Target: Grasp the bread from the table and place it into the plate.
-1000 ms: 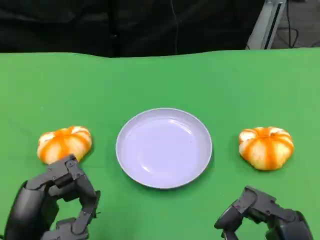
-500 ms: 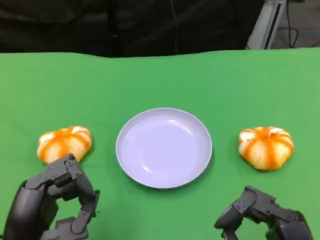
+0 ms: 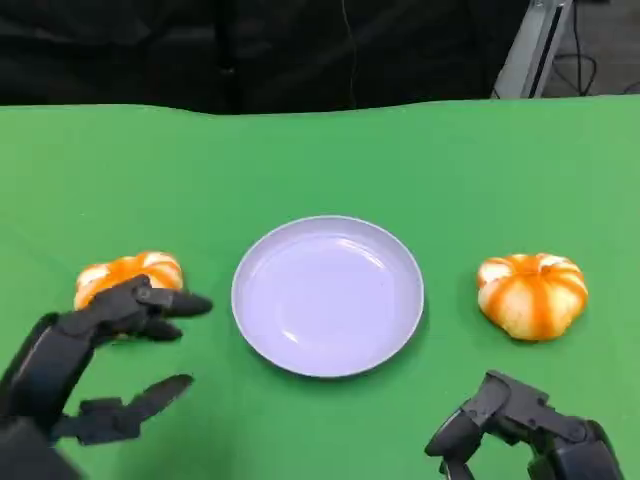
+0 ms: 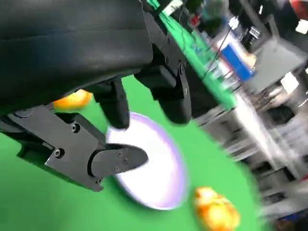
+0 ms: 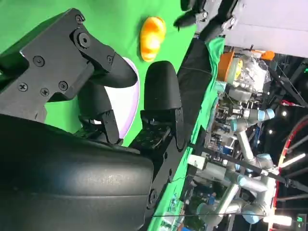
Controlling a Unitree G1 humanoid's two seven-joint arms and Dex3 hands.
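Head view looks down on table; wrist views close behind hands; all share plate (image 3: 328, 296).

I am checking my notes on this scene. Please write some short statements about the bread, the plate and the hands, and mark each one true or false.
1. The plate holds nothing. True.
2. Both bread pieces lie on one side of the plate. False: the left bread lies on the robot's left of it, the right bread on the robot's right.
3. The left hand has its fingers spread near the left bread, holding nothing. True.
4. The right hand grips the right bread. False: it is apart from that bread, nearer the robot, fingers curled on nothing.
5. The table is green. True.
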